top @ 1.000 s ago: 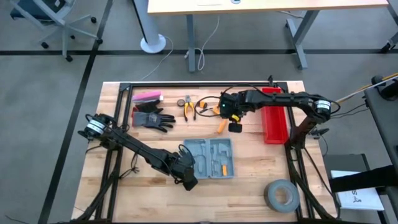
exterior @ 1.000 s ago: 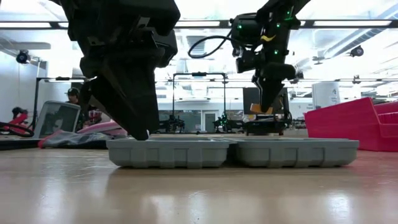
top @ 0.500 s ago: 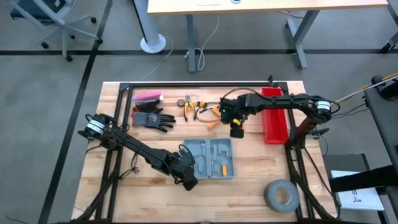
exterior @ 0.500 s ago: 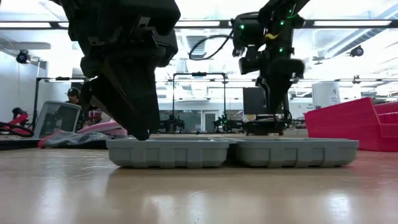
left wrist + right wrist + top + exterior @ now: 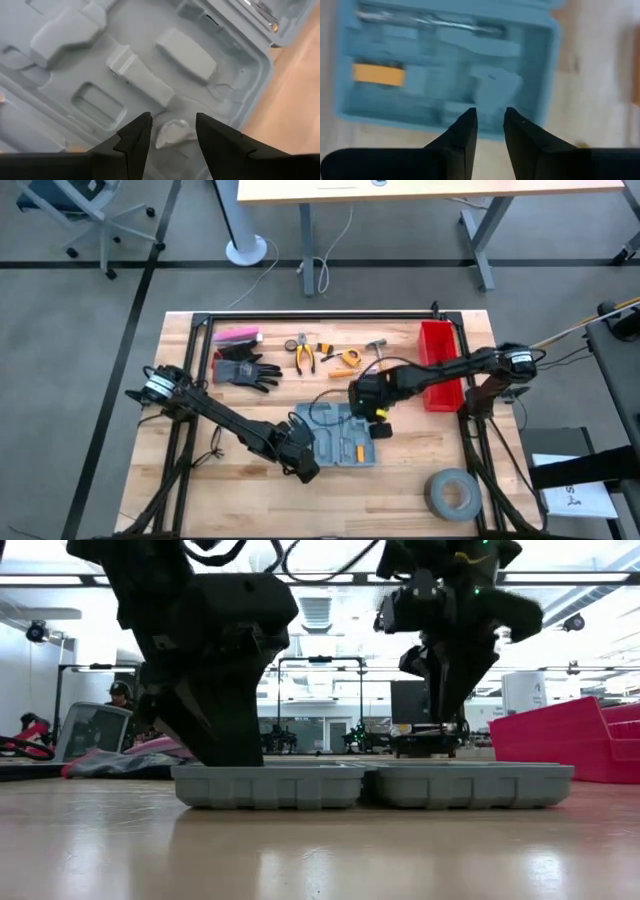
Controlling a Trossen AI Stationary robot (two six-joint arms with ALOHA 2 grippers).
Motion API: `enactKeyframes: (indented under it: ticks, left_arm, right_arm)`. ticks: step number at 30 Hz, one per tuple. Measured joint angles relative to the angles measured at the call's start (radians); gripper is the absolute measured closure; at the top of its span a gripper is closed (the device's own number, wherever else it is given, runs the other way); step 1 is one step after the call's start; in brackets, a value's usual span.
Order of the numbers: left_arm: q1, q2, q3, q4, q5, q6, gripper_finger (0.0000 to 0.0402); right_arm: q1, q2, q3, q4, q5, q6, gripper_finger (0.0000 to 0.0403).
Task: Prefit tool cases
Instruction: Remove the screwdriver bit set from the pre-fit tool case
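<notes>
The tool case [image 5: 338,437] is laid open and flat on the worktop [image 5: 420,470], at the lower centre of the high view. In the low view its two grey halves [image 5: 372,785] are seen side by side across the middle of the frame. An orange item [image 5: 378,74] and a metal tool are seated in one half.

The left gripper [image 5: 303,463] is positioned at the lower left edge of the case, over the left half. In the left wrist view its jaws are held moderately apart over the moulded slots [image 5: 145,82], with nothing gripped between them.

The right gripper [image 5: 376,420] is positioned over the upper right part of the case. In the right wrist view its jaws are separated by a narrow gap above the case edge, and nothing is held.

At the upper part of the worktop a black glove [image 5: 243,369], pliers [image 5: 302,353] and a pink item [image 5: 237,334] are located. A red bin [image 5: 440,363] is placed at the right, and a grey tape roll [image 5: 452,493] at the lower right.
</notes>
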Motion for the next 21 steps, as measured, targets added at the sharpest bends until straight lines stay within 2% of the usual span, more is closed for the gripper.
enactKeyframes:
  ticks: [5,12,21]
  left_arm:
    - [0.003,0.000,0.000,0.001,-0.004,0.014,0.0237]
    - [-0.005,0.000,0.000,0.003,0.053,0.025,0.0237]
    - [-0.046,0.000,0.000,0.005,0.077,-0.019,0.0237]
  right_arm:
    - [0.072,0.006,-0.010,0.060,0.000,0.049,0.0321]
    - [0.162,0.007,-0.031,0.111,0.000,0.067,0.0332]
    - [0.215,0.007,-0.040,0.132,0.005,0.129,0.0317]
